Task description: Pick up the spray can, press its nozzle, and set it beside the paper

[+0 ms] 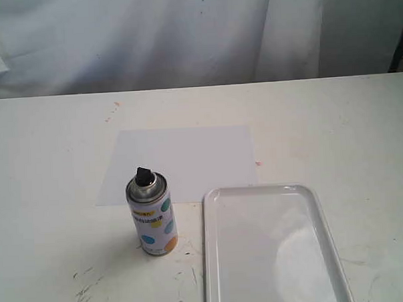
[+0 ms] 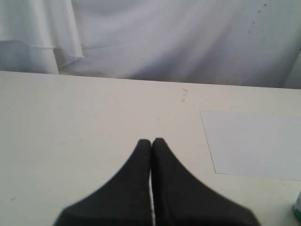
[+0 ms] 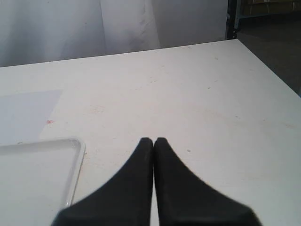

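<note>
The spray can stands upright on the table, its base just in front of the paper's near left corner. Its black nozzle sits on the silver top. The paper lies flat in the middle of the table; it also shows in the left wrist view and the right wrist view. A sliver of the can shows at the edge of the left wrist view. My left gripper is shut and empty above bare table. My right gripper is shut and empty too. Neither arm shows in the exterior view.
A glossy white raised-rim tray lies to the right of the can, touching the paper's near edge; its corner shows in the right wrist view. White cloth hangs behind the table. The table's right edge drops to dark floor.
</note>
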Action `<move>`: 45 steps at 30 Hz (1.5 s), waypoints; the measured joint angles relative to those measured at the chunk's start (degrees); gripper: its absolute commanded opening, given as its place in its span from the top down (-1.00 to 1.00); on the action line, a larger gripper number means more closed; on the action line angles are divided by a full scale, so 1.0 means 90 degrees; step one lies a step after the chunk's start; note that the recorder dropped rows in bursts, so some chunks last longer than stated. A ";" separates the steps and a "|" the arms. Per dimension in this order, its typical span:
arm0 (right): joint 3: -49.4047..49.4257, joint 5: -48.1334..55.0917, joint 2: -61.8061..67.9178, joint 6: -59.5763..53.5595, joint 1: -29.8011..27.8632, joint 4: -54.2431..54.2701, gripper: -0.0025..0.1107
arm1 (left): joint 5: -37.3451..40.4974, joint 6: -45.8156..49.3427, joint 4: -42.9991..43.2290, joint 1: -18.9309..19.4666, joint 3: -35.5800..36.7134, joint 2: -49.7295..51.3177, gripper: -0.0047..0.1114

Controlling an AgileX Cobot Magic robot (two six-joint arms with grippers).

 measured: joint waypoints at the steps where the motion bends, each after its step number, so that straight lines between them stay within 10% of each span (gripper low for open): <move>1: 0.0000 0.0000 0.0000 0.0000 0.0000 0.0000 0.96 | 0.0000 0.0000 0.0000 0.0000 0.0000 0.0000 0.92; 45: 0.0000 0.0000 0.0000 0.0000 0.0000 0.0000 0.96 | -0.2029 -0.0011 0.0000 0.0000 0.0000 0.0000 0.92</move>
